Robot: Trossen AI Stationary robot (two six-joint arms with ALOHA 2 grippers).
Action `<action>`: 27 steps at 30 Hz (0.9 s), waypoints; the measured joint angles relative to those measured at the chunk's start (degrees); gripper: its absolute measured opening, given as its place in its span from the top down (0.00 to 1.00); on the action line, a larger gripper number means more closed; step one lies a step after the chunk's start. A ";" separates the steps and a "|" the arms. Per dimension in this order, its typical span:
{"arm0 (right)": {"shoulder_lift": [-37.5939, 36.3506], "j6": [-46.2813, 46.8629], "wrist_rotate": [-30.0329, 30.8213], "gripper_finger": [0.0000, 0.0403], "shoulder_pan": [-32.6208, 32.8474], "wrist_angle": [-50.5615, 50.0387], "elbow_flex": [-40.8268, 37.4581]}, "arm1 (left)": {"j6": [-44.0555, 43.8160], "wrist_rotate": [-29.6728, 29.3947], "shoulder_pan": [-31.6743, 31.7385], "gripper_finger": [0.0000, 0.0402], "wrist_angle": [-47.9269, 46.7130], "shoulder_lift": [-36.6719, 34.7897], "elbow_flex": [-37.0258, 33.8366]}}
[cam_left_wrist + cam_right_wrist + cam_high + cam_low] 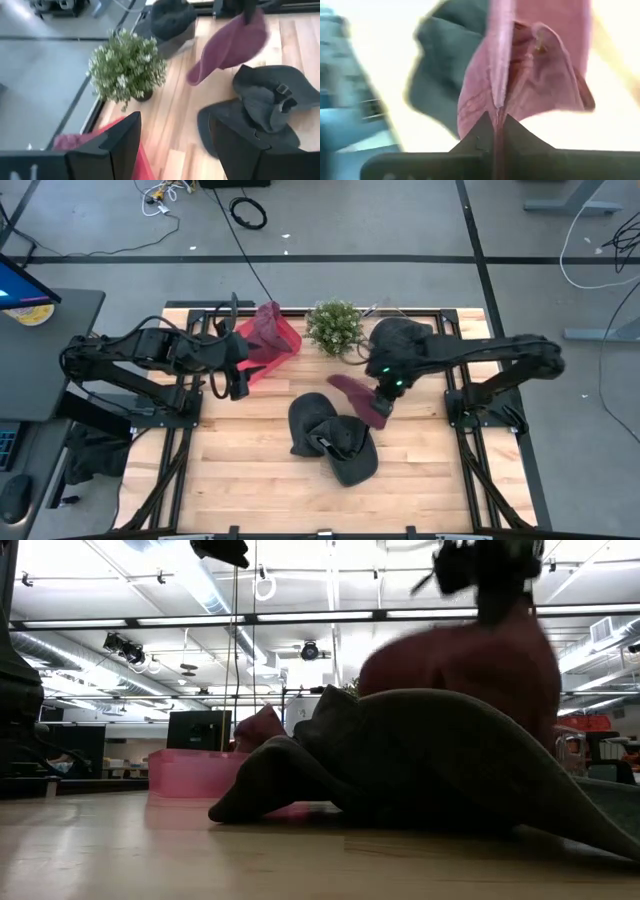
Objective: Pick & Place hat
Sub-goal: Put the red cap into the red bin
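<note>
A maroon hat [352, 393] hangs from my right gripper [384, 400], which is shut on it, just beyond a pile of dark hats [332, 442] lying on the wooden table. The left wrist view shows the maroon hat [232, 42] above the dark hats [267, 102]. In the low view the maroon hat [470, 660] rises behind the dark pile [420, 765]. My left gripper [240, 385] waits open near the table's left side, beside a pink bin [275, 348] that holds another maroon cloth item. My right gripper pinches a folded part of the maroon hat [496, 107] between its two shut fingers [520, 135], coming from above. The hat hangs below the fingers, opened out, its brim [197, 75] pointing toward the table's left. It looks lifted off the table.
A small potted plant [335, 326] stands at the far edge, between the pink bin and another dark hat [400, 335] at the far right. Bare wood lies near the table's front edge and left of the dark pile.
</note>
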 joint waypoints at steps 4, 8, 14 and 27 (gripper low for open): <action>-6.43 2.80 -7.14 0.98 0.05 4.27 0.70 | 3.18 -1.50 0.00 0.41 4.03 0.00 0.00; -11.04 6.09 -12.04 0.98 0.03 10.36 0.70 | 6.45 -1.81 0.00 0.41 9.35 0.01 0.00; -14.23 7.43 -14.79 0.99 0.01 24.55 0.70 | 6.05 2.05 0.27 0.41 18.00 0.00 0.00; -11.47 10.19 -28.67 0.99 0.03 53.11 0.70 | -5.25 22.76 6.33 0.41 29.29 0.16 0.00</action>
